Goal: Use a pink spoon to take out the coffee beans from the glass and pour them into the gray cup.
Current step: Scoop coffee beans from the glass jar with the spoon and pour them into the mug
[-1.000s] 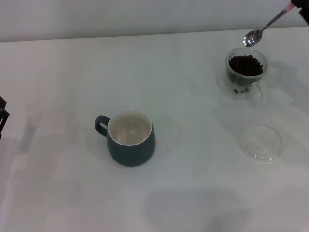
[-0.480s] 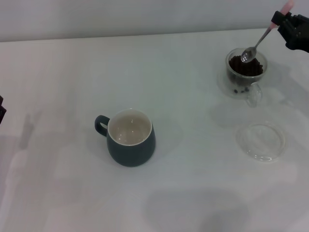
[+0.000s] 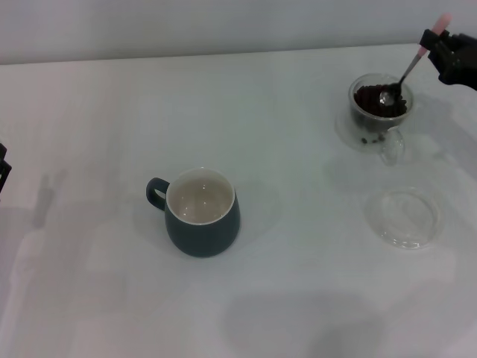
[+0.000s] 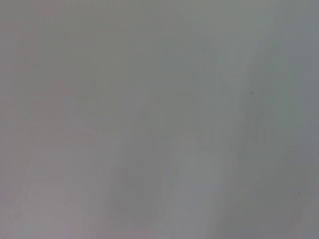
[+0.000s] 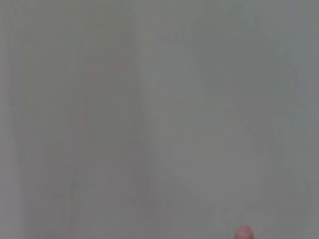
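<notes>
In the head view, the right tool (image 3: pixel 440 46) at the upper right edge is clamped on the pink spoon (image 3: pixel 406 71), whose bowl dips into the coffee beans (image 3: pixel 378 101) inside the glass (image 3: pixel 378 112) at upper right. The gray cup (image 3: pixel 201 212) stands left of centre on the desk (image 3: pixel 298 298). A flat clear dish (image 3: pixel 402 218) lies at right, below the glass. The left tool (image 3: pixel 4 175) shows only at the left edge; whether it is apart or together, I cannot tell.

The left wrist view shows bare desk only.

In the right wrist view, the spoon's pink tip (image 5: pixel 243 233) pokes in at the bottom edge.
</notes>
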Available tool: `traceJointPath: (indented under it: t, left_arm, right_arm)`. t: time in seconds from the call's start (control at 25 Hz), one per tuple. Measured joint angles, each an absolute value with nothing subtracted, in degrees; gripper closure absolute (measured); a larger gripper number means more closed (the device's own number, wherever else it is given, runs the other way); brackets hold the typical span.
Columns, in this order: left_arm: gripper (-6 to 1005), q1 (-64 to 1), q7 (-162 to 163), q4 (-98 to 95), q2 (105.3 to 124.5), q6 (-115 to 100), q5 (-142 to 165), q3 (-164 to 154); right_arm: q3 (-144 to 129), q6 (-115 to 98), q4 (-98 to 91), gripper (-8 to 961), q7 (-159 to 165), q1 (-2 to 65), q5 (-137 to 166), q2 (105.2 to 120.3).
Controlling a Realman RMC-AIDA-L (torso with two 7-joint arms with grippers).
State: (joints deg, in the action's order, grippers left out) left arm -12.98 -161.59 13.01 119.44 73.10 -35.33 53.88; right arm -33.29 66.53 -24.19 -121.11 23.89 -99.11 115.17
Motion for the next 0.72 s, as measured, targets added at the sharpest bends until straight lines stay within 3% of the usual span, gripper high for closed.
traceJointPath:
  t: [0.72]
  left_arm:
    - [225,-13.0,-161.8,12.9,119.39,72.9,-35.2,53.8]
  right_arm:
    - [-32.6,62.2,-20.5,815,-104.1,23.2,-101.5,115.15]
